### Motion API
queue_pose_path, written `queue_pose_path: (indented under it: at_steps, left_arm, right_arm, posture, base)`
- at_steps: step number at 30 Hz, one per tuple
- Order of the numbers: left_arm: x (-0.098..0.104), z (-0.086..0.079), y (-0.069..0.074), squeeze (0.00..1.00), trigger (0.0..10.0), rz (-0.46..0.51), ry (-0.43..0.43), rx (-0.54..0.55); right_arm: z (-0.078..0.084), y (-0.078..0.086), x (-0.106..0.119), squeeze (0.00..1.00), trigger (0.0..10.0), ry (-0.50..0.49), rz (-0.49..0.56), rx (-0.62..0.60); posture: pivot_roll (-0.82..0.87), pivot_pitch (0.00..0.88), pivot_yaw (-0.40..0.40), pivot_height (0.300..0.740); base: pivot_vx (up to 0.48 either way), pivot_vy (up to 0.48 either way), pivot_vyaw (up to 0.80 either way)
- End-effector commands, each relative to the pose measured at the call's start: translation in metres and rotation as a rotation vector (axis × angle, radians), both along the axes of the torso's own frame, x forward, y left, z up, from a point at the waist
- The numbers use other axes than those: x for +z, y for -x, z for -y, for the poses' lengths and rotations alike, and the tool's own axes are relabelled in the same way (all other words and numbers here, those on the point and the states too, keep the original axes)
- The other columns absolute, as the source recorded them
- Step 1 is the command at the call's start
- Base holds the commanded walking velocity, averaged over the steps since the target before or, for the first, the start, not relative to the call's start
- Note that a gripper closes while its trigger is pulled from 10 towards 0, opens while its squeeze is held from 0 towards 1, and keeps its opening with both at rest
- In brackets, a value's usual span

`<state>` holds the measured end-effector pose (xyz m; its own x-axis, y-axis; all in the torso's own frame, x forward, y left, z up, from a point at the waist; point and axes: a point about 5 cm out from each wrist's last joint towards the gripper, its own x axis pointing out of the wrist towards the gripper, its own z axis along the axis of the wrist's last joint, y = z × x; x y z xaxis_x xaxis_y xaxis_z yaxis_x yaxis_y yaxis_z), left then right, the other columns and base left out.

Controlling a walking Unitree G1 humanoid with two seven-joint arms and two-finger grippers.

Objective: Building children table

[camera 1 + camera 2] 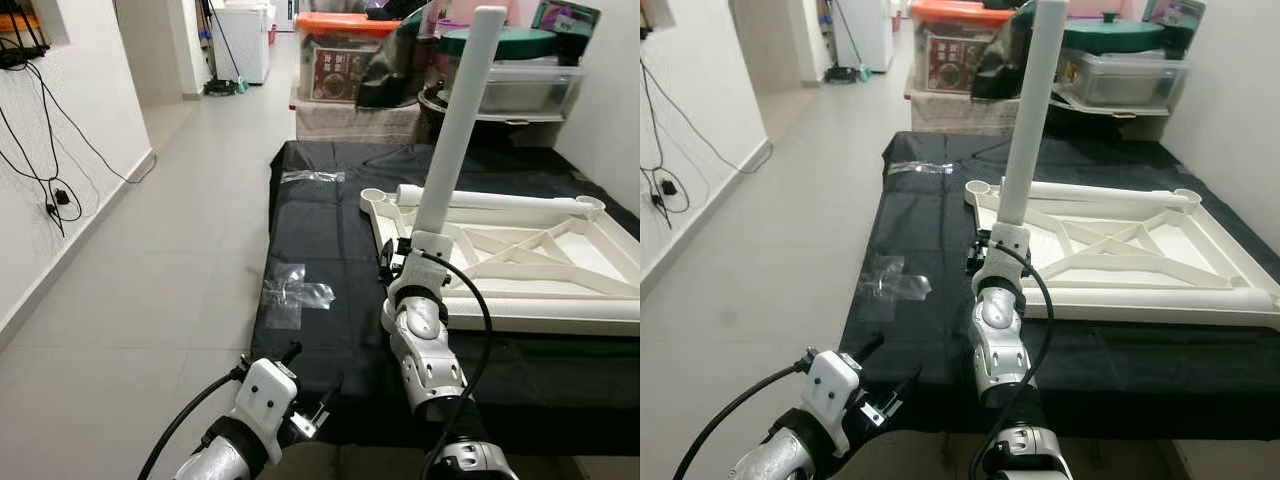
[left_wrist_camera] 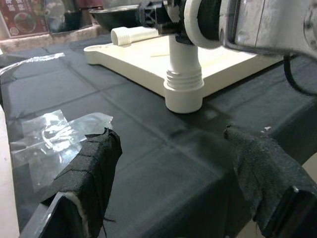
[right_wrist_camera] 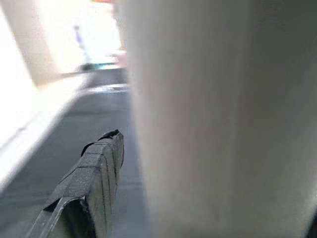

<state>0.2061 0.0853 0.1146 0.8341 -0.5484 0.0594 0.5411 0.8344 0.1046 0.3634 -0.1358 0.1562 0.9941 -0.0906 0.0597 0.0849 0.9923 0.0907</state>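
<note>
A white children's table top (image 1: pixel 600 250) lies upside down on a black cloth (image 1: pixel 320 230). One white table leg (image 1: pixel 455 120) stands upright in its near-left corner socket (image 2: pixel 183 96), with screw threads showing just above the socket. My right gripper (image 1: pixel 400 258) is open at the leg low down; the leg (image 3: pixel 218 119) sits beside one black finger (image 3: pixel 96 173). A second white leg (image 1: pixel 480 200) lies across the far side of the table top. My left gripper (image 2: pixel 173 163) hangs open and empty over the cloth's front edge, short of the socket.
Crumpled clear tape (image 1: pixel 295 290) lies on the cloth to the left of the table top. Storage boxes (image 1: pixel 345 55) and bins stand behind the cloth. Tiled floor (image 1: pixel 150 260) runs along the left, up to a wall with hanging cables (image 1: pixel 50 190).
</note>
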Motion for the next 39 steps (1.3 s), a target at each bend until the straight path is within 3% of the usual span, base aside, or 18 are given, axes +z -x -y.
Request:
queue_pose_path:
  at_steps: [1, 2, 8, 18, 19, 20, 21, 24, 26, 27, 31, 33, 34, 35, 36, 37, 38, 39]
  left_arm:
    - [-0.006, -0.001, 0.001, 0.0, 10.0, -0.02, -0.004, 0.004]
    - [-0.006, -0.001, 0.001, 0.0, 10.0, -0.02, -0.004, 0.004]
    - [-0.009, -0.002, 0.001, 0.0, 10.0, -0.025, -0.003, -0.001]
    - [-0.01, -0.002, 0.001, 0.0, 10.0, -0.024, -0.007, 0.005]
    - [-0.011, -0.002, 0.001, 0.0, 10.0, -0.024, -0.008, 0.005]
    - [-0.011, -0.002, 0.001, 0.0, 10.0, -0.024, -0.008, 0.005]
    - [-0.011, -0.002, 0.001, 0.0, 10.0, -0.024, -0.008, 0.005]
    - [-0.011, -0.002, 0.001, 0.0, 10.0, -0.024, -0.008, 0.004]
    - [-0.01, -0.001, 0.0, 0.0, 10.0, -0.024, -0.008, 0.004]
    - [-0.01, -0.001, 0.0, 0.0, 10.0, -0.024, -0.007, 0.004]
    - [-0.01, -0.001, 0.0, 0.0, 10.0, -0.023, -0.007, 0.004]
    - [-0.01, -0.001, -0.001, 0.0, 10.0, -0.022, -0.007, 0.004]
    - [-0.01, -0.001, -0.001, 0.0, 10.0, -0.022, -0.007, 0.003]
    - [-0.01, -0.001, -0.001, 0.0, 10.0, -0.022, -0.007, 0.003]
    - [-0.01, -0.001, -0.002, 0.0, 10.0, -0.02, -0.008, 0.001]
    - [-0.01, -0.001, -0.002, 0.0, 10.0, -0.02, -0.008, 0.001]
    - [-0.009, -0.002, -0.002, 0.0, 10.0, -0.018, -0.01, 0.001]
    - [-0.009, -0.002, -0.002, 0.0, 10.0, -0.018, -0.01, 0.001]
  right_arm:
    - [0.004, -0.006, 0.012, 0.0, 10.0, -0.038, 0.063, 0.129]
    - [0.004, -0.006, 0.012, 0.0, 10.0, -0.038, 0.063, 0.129]
    - [0.004, -0.001, 0.006, 0.0, 10.0, 0.047, -0.04, 0.855]
    - [-0.027, 0.021, -0.013, 0.0, 10.0, 0.104, -0.176, 1.352]
    - [-0.031, 0.022, -0.012, 0.0, 5.2, 0.082, -0.172, 1.387]
    - [-0.034, 0.022, -0.01, 0.0, 5.2, 0.067, -0.168, 1.408]
    - [-0.035, 0.022, -0.009, 0.0, 0.0, 0.059, -0.161, 1.428]
    - [-0.036, 0.019, -0.007, 0.0, 0.0, 0.064, -0.142, 1.393]
    - [-0.034, 0.011, -0.005, 0.0, 0.0, 0.082, -0.116, 1.276]
    - [-0.028, 0.0, -0.004, 0.0, 0.0, 0.097, -0.099, 1.074]
    - [-0.025, -0.004, -0.003, 0.0, 0.0, 0.094, -0.099, 0.988]
    - [-0.019, -0.011, -0.004, 0.0, 0.0, 0.081, -0.108, 0.837]
    - [-0.008, -0.017, -0.004, 0.0, 0.0, 0.088, -0.108, 0.638]
    - [-0.008, -0.017, -0.004, 0.0, 0.0, 0.088, -0.108, 0.638]
    - [0.009, -0.02, -0.006, 0.0, 0.0, 0.084, -0.126, 0.361]
    - [0.009, -0.02, -0.006, 0.0, 0.0, 0.084, -0.126, 0.361]
    - [0.025, -0.018, -0.009, 0.0, 0.0, 0.088, -0.14, 0.12]
    - [0.025, -0.018, -0.009, 0.0, 0.0, 0.088, -0.14, 0.12]
  posture:
    - [0.08, 0.0, -0.058, 0.74]
    - [0.08, 0.0, -0.058, 0.74]
    - [0.09, 0.0, -0.048, 0.74]
    - [0.1, 0.0, -0.06, 0.74]
    - [0.1, 0.0, -0.059, 0.74]
    - [0.1, 0.0, -0.058, 0.74]
    - [0.1, 0.0, -0.057, 0.74]
    - [0.1, 0.0, -0.06, 0.74]
    - [0.1, 0.0, -0.063, 0.74]
    - [0.1, 0.0, -0.061, 0.74]
    - [0.1, 0.0, -0.06, 0.74]
    - [0.09, 0.0, -0.06, 0.74]
    - [0.09, 0.0, -0.056, 0.74]
    - [0.09, 0.0, -0.056, 0.74]
    - [0.09, 0.0, -0.054, 0.74]
    - [0.09, 0.0, -0.054, 0.74]
    - [0.09, 0.0, -0.056, 0.74]
    - [0.09, 0.0, -0.056, 0.74]
  base:
    - [0.0, 0.0, 0.0]
    - [0.0, 0.0, 0.0]
    - [0.0, 0.0, 0.0]
    - [0.0, 0.0, 0.0]
    - [0.0, 0.0, 0.0]
    - [0.0, 0.0, 0.0]
    - [0.0, 0.0, 0.0]
    - [0.0, 0.0, 0.0]
    - [0.0, 0.0, 0.0]
    - [0.0, 0.0, 0.0]
    - [0.0, 0.0, 0.0]
    - [0.0, 0.0, 0.0]
    - [0.0, 0.0, 0.0]
    - [0.0, 0.0, 0.0]
    - [0.0, 0.0, 0.0]
    - [0.0, 0.0, 0.0]
    - [0.0, 0.0, 0.0]
    - [0.0, 0.0, 0.0]
